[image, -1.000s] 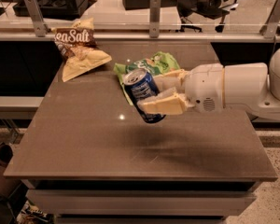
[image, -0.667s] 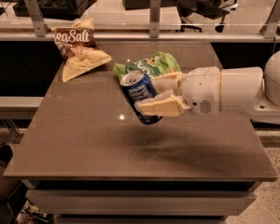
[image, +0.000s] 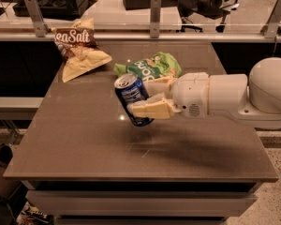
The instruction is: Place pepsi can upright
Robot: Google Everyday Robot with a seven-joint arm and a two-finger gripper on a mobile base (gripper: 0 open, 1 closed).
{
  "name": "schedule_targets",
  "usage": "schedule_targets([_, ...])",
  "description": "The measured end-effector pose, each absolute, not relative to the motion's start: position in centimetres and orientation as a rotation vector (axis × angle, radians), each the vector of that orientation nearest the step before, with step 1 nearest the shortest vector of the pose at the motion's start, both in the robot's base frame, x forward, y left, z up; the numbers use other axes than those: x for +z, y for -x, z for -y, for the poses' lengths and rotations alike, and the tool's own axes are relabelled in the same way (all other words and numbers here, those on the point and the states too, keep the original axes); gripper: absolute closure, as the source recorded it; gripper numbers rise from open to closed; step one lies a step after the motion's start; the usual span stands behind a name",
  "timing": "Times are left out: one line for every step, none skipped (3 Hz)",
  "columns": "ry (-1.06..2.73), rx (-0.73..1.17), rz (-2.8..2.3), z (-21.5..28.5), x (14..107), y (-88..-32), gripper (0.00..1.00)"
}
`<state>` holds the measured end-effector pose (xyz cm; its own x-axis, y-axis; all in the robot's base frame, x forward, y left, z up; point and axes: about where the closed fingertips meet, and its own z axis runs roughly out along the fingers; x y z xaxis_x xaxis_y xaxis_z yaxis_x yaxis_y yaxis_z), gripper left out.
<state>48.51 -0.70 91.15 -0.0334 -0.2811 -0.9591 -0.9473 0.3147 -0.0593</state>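
Note:
The blue pepsi can (image: 132, 97) with a silver top is held in the air above the middle of the grey table (image: 84, 139), tilted with its top leaning to the upper left. My gripper (image: 152, 96) reaches in from the right on a white arm and is shut on the can, one cream finger (image: 152, 109) in front of it and one behind. The can's shadow lies on the table below it.
A green snack bag (image: 150, 67) lies just behind the gripper. A brown-and-cream "Sea Salt" bag (image: 79, 48) lies at the table's back left. A rail with metal posts (image: 154, 15) runs along the back edge. The table's front edge is near.
The can and gripper have shifted slightly to the left and the can has tipped a little closer to upright. The bags have not moved.

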Motion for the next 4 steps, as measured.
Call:
schedule_targets([1.149, 0.827, -1.528, 0.0, 90.3, -49.0, 1.00])
schedule_targets([1.121, 0.850, -1.518, -0.3, 89.3, -49.1, 1.00])
schedule_targets([1.080, 0.865, -1.512, 0.0, 88.6, -48.9, 1.00])
schedule_targets([1.027, 0.886, -1.508, 0.6, 87.9, -48.7, 1.00])
